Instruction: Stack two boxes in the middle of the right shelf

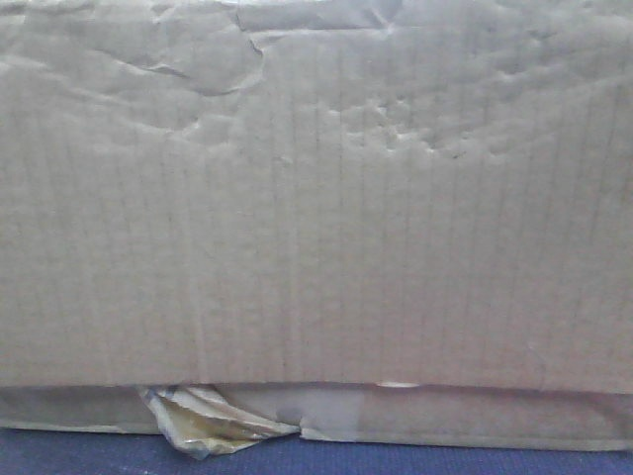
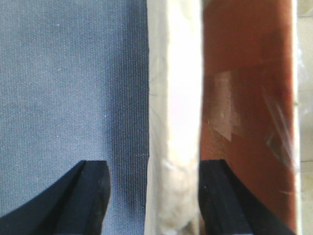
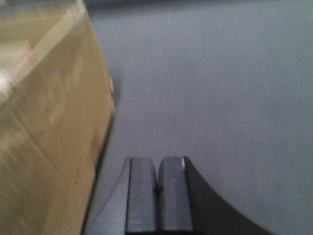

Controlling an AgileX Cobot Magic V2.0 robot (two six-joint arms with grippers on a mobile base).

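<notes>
We are straddling the box (image 1: 316,218) wall with left claw (image 2: 154,169) spread, right claw (image 3: 157,169) pressed together alongside, box sitting on the surface (image 2: 63,88); a one-sided pinch is risking buckling creased cardboard

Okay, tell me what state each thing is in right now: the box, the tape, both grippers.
cardboard box: creased, dented, sitting on the blue-grey surface.
tape scrap: crumpled, peeling at the bottom edge.
left gripper: open, straddling a box wall.
right gripper: shut, empty, beside a box side.
</notes>
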